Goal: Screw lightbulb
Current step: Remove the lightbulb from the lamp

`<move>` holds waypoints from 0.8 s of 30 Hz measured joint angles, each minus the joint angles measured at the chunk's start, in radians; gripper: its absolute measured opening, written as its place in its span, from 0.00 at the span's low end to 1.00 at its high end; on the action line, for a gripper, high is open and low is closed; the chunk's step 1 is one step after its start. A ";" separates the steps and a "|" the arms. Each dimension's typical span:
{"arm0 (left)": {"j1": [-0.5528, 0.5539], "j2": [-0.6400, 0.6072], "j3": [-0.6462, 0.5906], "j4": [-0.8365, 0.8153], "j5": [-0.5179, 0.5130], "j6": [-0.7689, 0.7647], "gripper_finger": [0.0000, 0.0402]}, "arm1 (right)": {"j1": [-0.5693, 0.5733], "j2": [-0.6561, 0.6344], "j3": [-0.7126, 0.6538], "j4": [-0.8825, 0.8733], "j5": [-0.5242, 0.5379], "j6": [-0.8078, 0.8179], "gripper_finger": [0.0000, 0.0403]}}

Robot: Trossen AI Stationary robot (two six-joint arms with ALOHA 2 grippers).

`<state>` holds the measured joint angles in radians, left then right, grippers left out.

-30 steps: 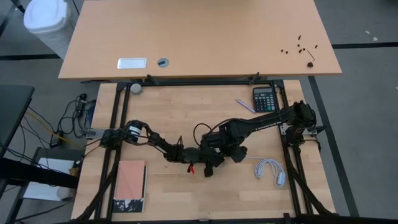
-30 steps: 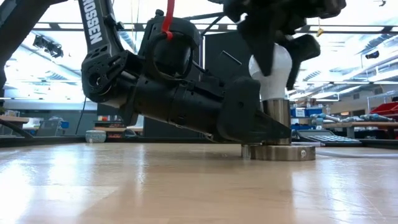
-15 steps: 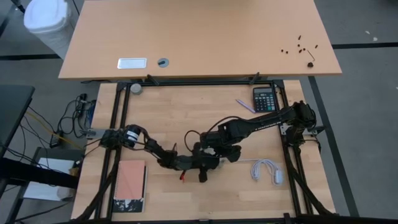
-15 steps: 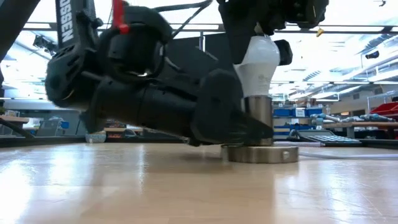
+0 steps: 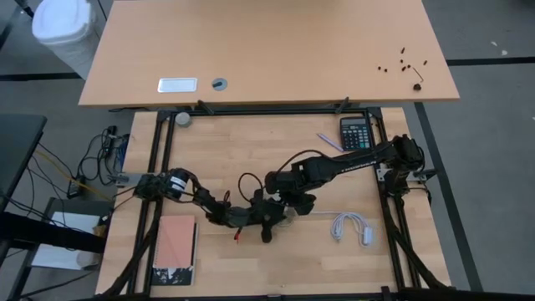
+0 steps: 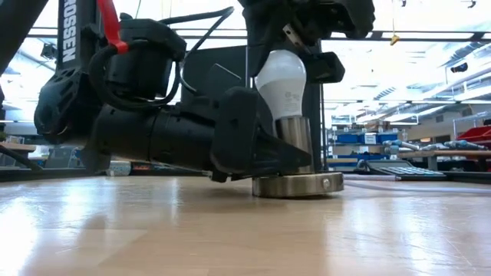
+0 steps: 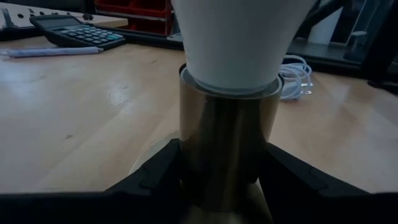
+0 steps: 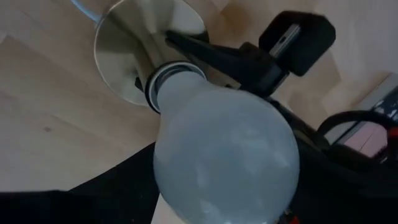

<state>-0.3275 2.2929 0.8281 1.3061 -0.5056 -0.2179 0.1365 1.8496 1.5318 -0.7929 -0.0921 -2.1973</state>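
Observation:
The white lightbulb [image 6: 279,83] stands with its narrow end in the upright metal tube [image 7: 227,143] of the round socket disc [image 6: 298,185], which rests flat on the table. The bulb also fills the right wrist view [image 8: 224,158]. My left gripper [image 5: 278,216] lies low along the table, shut on the socket tube. My right gripper [image 5: 291,199] reaches down from above and is shut on the bulb's globe. The socket's white cord [image 5: 350,227] lies coiled toward the table's right. My left gripper pinches the socket's metal tube [image 7: 186,155] between its two fingers [image 7: 155,180], low on the tube just above the disc. The fingers come in level from the table's left. The disc stays on the table. My right gripper holds the bulb's rounded globe [image 8: 186,180] between its two fingers [image 6: 330,67], coming from above and pointing down. The bulb stands nearly upright, its base inside the socket tube.
A calculator [image 5: 356,133] and a pen [image 5: 328,142] lie at the far right of the table. A pink notebook [image 5: 175,251] lies near the left front. A second table stands beyond, with small screws [image 5: 404,60] on it.
Both grippers have gone toward the table's left edge together, keeping their holds. The socket with the bulb in it has slid along the table with them, and the white cord has been dragged after it.

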 joint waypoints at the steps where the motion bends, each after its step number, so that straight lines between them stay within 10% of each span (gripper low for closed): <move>1: -0.001 0.000 -0.001 0.004 0.000 0.003 0.47 | -0.003 0.000 0.000 0.000 0.000 0.005 0.76; 11: -0.004 0.000 -0.001 -0.010 0.003 0.027 0.47 | 0.002 -0.005 0.003 -0.033 0.012 0.024 0.76; 24: -0.004 -0.001 0.000 -0.034 0.002 0.027 0.47 | -0.003 -0.007 0.003 0.072 0.251 0.455 0.76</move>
<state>-0.3317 2.2917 0.8284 1.2720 -0.5034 -0.1913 0.1339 1.8427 1.5352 -0.7214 0.1591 -1.7420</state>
